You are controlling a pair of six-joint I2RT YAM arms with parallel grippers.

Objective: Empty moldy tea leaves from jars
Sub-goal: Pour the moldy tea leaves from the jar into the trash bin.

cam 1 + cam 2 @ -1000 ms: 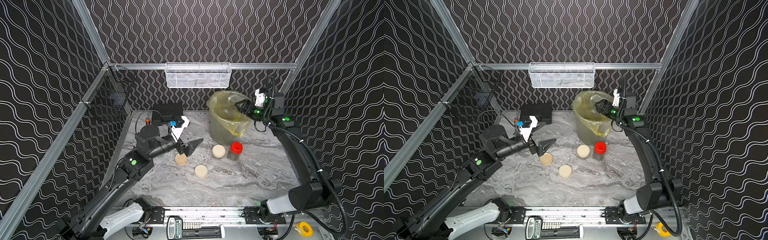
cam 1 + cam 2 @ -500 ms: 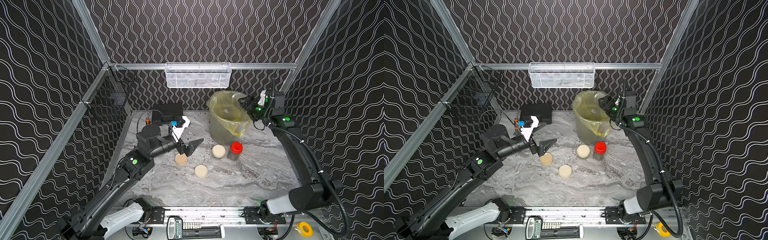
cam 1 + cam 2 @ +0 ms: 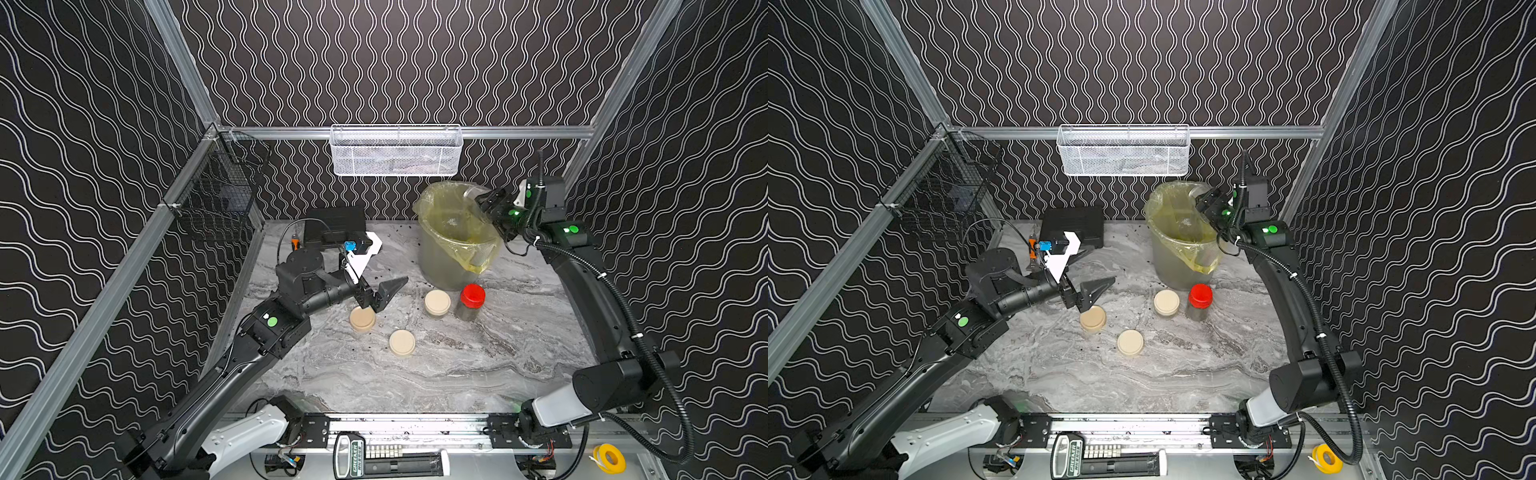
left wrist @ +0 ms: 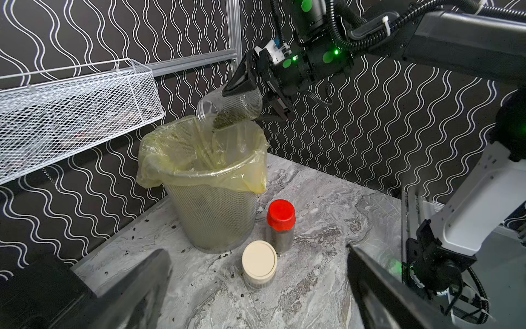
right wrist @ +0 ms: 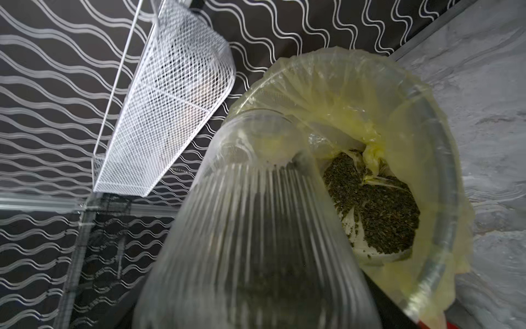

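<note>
Right gripper [image 4: 256, 96] clamps tilted jar [image 4: 227, 104] over bin [image 4: 216, 216], tea leaves [image 4: 227, 118] at its mouth. Left gripper [image 3: 390, 295] spread wide above marble table [image 3: 457, 365]; wavy walls [image 3: 374, 62].

On my marble table [image 3: 457, 374], far right, stands a mesh bucket [image 3: 440, 272] lined with a yellow bag [image 3: 432, 199]. A white mesh basket [image 3: 395, 151] hangs on the far rail and a black wire basket [image 3: 220, 195] on the left wall. A black box [image 3: 332, 226] sits far left, and a yellow tape roll [image 3: 609, 459] lies near right.
</note>
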